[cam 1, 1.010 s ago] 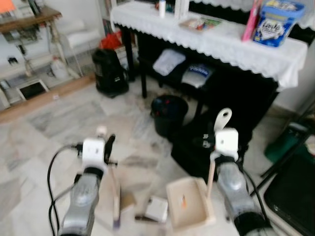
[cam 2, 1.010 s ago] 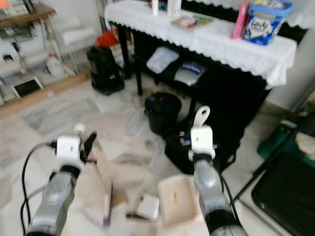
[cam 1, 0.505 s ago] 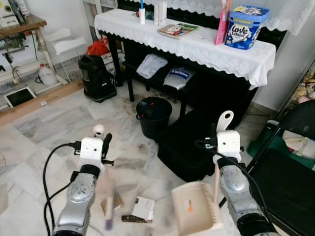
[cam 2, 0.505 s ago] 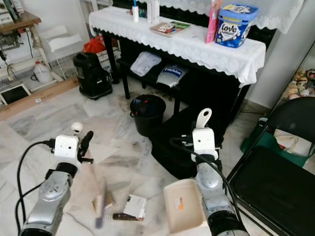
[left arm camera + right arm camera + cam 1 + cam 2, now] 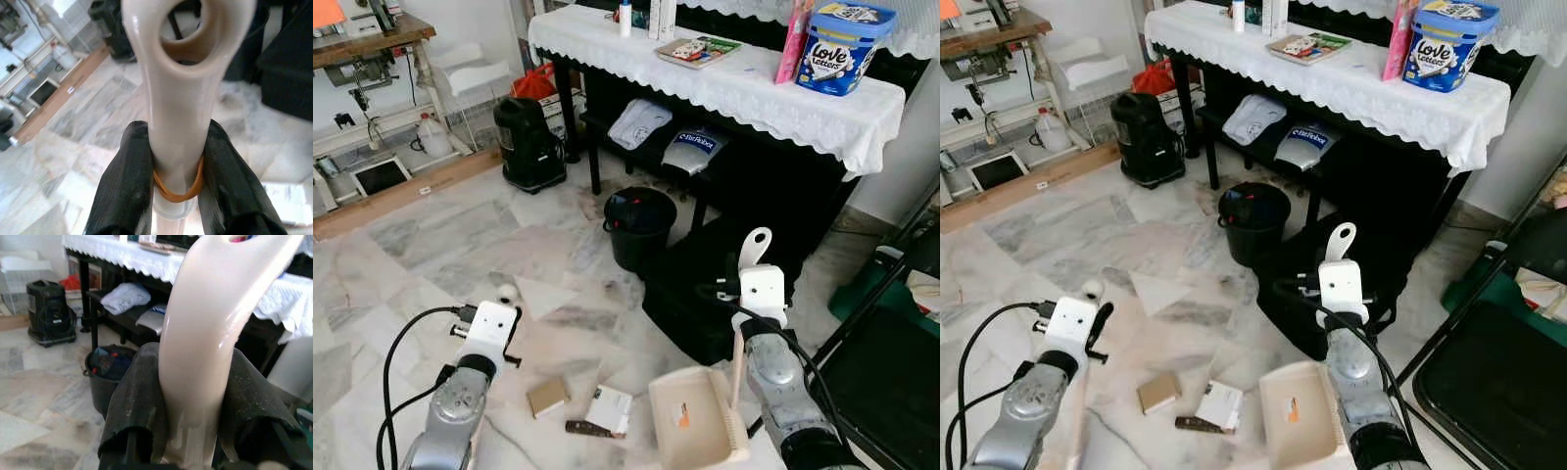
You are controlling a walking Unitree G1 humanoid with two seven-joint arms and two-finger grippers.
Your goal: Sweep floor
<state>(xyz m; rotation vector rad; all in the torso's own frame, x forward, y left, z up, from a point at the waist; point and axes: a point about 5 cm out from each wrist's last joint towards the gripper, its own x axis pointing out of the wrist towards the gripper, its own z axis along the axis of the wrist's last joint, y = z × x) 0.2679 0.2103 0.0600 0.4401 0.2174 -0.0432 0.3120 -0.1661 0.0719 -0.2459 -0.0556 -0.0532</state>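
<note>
With litter not yet gathered, sweep judged early. Left gripper [image 5: 176,191] fingers clamped on brush handle [image 5: 183,98]; right gripper [image 5: 195,431] clamped on dustpan [image 5: 695,421] handle. Cardboard scrap [image 5: 548,397], white packet [image 5: 609,408], dark stick [image 5: 587,428] on floor [image 5: 450,235] beside pan. Bucket [image 5: 639,225], table [image 5: 744,88] beyond.

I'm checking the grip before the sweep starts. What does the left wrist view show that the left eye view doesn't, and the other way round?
The left wrist view gives the grip close up: the left hand has its black fingers clamped on a beige handle with an orange rubber band around it. The left eye view gives the work area: a dustpan, a brown card, a white box and a black bucket. Both share the marble floor and a wooden board.
</note>
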